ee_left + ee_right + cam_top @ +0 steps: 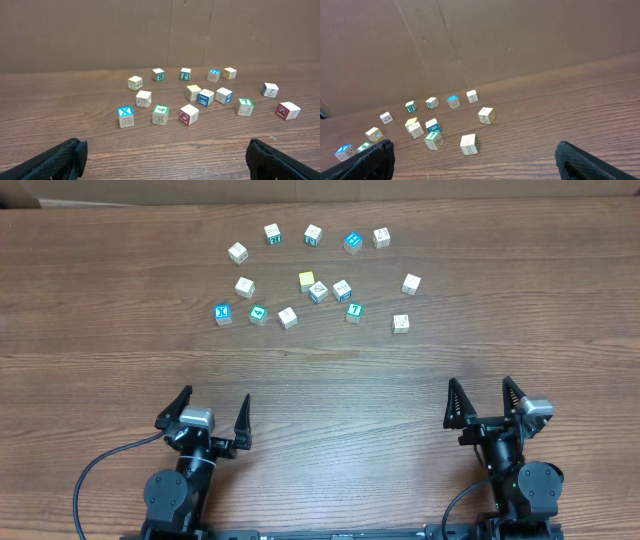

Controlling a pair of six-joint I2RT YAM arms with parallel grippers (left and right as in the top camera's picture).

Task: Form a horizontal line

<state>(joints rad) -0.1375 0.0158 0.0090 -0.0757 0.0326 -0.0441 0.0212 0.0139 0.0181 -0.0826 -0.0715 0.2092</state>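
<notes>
Several tiny letter cubes lie scattered across the far half of the wooden table [120, 370]; no straight horizontal line of them shows. Among them are a teal cube marked 7 [354, 311] [244, 106] [433, 140], another teal-green cube [259, 313] [160, 114], and white cubes [288, 317] [400, 323]. My left gripper [217, 395] [165, 165] sits open near the front edge, well short of the cubes. At the front right, my right gripper [480, 383] [480, 162] is open too. Neither holds anything.
A plain pale-yellow cube [306, 279] [193, 92] and a blue cube marked X [223, 313] [125, 116] sit among the others. A brown cardboard wall [150, 35] stands behind the table's far edge. Bare wood separates the grippers from the cubes.
</notes>
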